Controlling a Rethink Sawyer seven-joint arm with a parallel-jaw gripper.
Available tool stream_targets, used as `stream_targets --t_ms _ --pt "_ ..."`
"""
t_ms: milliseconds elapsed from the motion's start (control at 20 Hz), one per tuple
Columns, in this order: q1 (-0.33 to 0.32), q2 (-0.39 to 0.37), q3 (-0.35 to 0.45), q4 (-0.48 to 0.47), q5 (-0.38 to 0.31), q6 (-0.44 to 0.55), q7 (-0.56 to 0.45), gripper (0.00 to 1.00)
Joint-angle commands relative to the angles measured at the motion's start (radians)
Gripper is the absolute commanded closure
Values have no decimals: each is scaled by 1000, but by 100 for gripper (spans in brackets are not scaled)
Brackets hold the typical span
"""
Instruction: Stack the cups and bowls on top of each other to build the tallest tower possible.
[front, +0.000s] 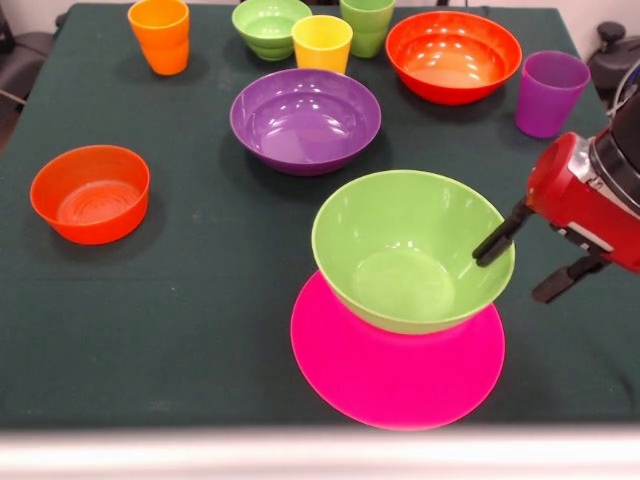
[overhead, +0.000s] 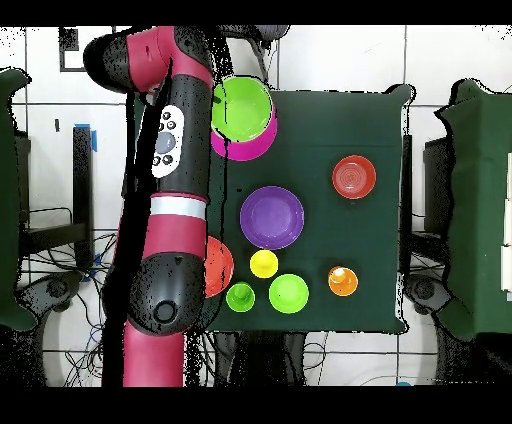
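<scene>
From the front, the tower had barely begun: a glossy light green plastic bowl (front: 412, 250) sat upright on the wide, flat-looking pink plastic base (front: 398, 360), which lay at the near edge of the dark green cloth-covered worktop (front: 180, 320). The red and black hand (front: 520, 258) reached in from the right, one dark finger inside the green bowl's rim and the other outside it, so it was straddling the bowl's wall without pinching it. Everything else stood loose on the worktop: a wide purple plastic bowl (front: 305, 120) behind the stack, a small orange-red plastic bowl (front: 90, 193) well to the left, a larger orange-red plastic bowl (front: 453, 56) at the back right, a small green bowl (front: 271, 27) at the back, and the tapered orange (front: 160, 35), yellow (front: 322, 43), light green (front: 366, 25) and purple (front: 550, 93) plastic cups. By my judgement, only two pieces were stacked and eight remained.

From overhead, the red arm (overhead: 170, 190) covered the left side. The green bowl on pink showed at the top of the worktop, with the purple bowl mid-worktop and the other pieces scattered apart, none nested.
</scene>
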Motion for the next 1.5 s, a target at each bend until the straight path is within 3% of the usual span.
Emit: stream_targets --t_ms 50,350,900,1500 --pt "15 -4 20 57 4 -32 92 0" --pt "7 -3 -11 48 22 8 107 0" --pt "16 -30 16 67 36 25 82 0" --pt "86 -123 115 195 -34 60 9 0"
